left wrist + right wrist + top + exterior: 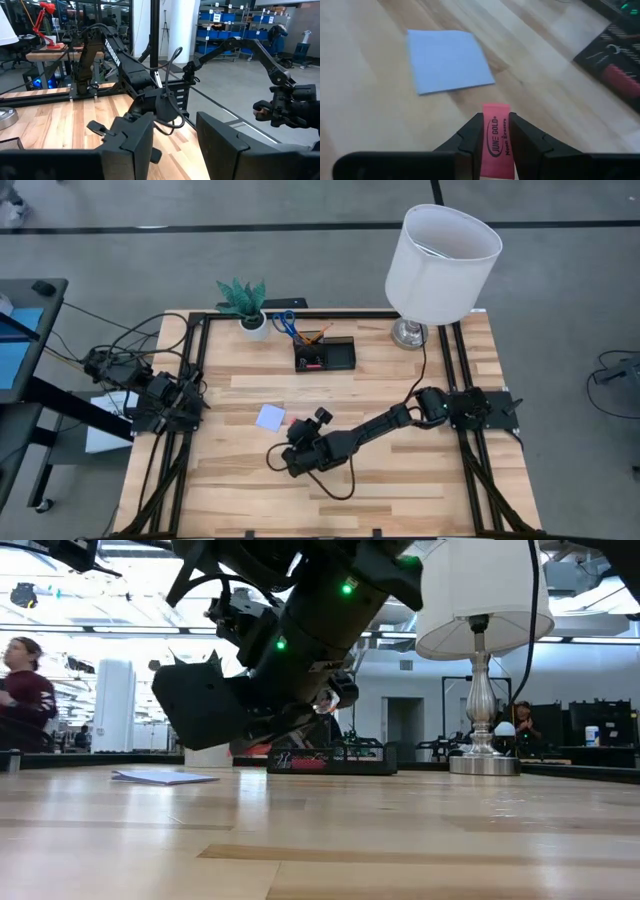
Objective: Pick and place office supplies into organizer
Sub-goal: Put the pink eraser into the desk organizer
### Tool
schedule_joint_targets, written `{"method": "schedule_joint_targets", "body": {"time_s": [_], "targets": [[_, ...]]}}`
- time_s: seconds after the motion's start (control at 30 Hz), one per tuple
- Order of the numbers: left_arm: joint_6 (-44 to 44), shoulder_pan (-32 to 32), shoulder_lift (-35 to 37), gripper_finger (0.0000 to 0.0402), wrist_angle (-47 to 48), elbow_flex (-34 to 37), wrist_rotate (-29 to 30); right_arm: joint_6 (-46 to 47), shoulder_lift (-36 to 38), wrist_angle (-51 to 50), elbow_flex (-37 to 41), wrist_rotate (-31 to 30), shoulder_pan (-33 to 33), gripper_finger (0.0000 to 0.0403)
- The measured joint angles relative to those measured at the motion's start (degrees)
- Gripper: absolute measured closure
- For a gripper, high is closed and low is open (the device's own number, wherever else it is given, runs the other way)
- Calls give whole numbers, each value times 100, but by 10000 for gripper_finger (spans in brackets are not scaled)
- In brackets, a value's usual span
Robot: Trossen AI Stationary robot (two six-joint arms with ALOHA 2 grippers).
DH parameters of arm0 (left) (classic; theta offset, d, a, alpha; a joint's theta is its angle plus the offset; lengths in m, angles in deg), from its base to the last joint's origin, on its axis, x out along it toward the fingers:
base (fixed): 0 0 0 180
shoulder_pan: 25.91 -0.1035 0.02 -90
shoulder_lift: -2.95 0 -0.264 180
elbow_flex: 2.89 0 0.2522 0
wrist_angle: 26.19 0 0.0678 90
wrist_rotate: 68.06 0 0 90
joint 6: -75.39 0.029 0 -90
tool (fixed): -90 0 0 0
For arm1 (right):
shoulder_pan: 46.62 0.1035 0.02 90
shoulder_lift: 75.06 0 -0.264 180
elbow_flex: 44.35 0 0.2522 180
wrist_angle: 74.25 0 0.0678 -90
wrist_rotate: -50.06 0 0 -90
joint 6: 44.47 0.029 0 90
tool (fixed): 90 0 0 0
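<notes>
Pink eraser (497,140) pinched in right gripper (496,131), apparently just beside lavender note pad (448,60).

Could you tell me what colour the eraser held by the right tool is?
Pink eraser with dark lettering, clearest in the right wrist view.

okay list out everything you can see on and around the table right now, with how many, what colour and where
Eraser: one, pink, clamped in the right hand above the table.
Note pad: one, pale lavender, flat on the table mid-left.
Organizer: one, black, rear centre; red items in its tray.
Scissors: one, blue-handled, standing in the organizer's cup.
Pens: orange, in the cup; count unclear.
Plant pot: one, white, green leaves, rear left.
Lamp: one, white shade, rear right.
People: at least two, background.
Left hand: parked at the table's left edge.
Right hand: near the note pad.
</notes>
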Motion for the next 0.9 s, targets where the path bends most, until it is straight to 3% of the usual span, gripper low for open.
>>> {"method": "schedule_joint_targets", "body": {"time_s": [0.9], "targets": [[0, 0, 0, 260, 0, 0, -30, -1315, 0, -2458, -1415, -45, -1039, 326]]}}
